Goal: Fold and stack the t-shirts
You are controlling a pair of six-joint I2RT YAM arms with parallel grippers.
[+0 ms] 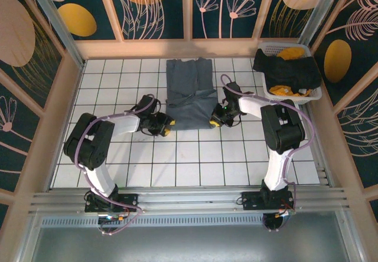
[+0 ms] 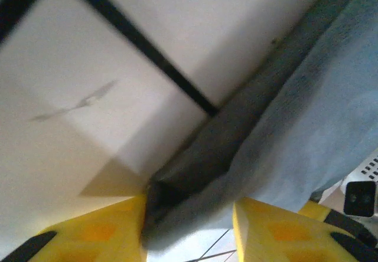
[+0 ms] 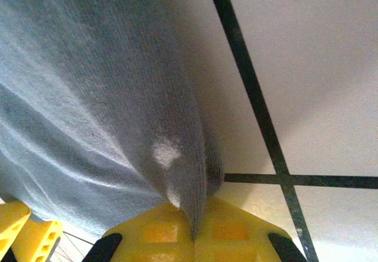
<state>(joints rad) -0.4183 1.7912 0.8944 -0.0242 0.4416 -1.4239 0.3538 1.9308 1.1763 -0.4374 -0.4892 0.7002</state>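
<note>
The slate blue-grey t-shirt [image 1: 188, 94] lies folded into a long strip at the back middle of the white tiled table [image 1: 177, 156]. My left gripper [image 1: 165, 125] sits at its near left corner. In the left wrist view the yellow fingers [image 2: 106, 232] stand apart, and the shirt's [image 2: 307, 108] corner hangs between them, ungripped. My right gripper [image 1: 216, 120] is at the near right corner. In the right wrist view that gripper [image 3: 195, 208] is shut on a pinched fold of the shirt's [image 3: 88, 97] edge, lifted a little off the tiles.
A white laundry basket [image 1: 313, 94] stands at the back right corner, holding a black tee [image 1: 286, 70] and a mustard-yellow tee [image 1: 291, 53]. Patterned walls close in the table on three sides. Bare tiles stretch between the shirt and the arm bases.
</note>
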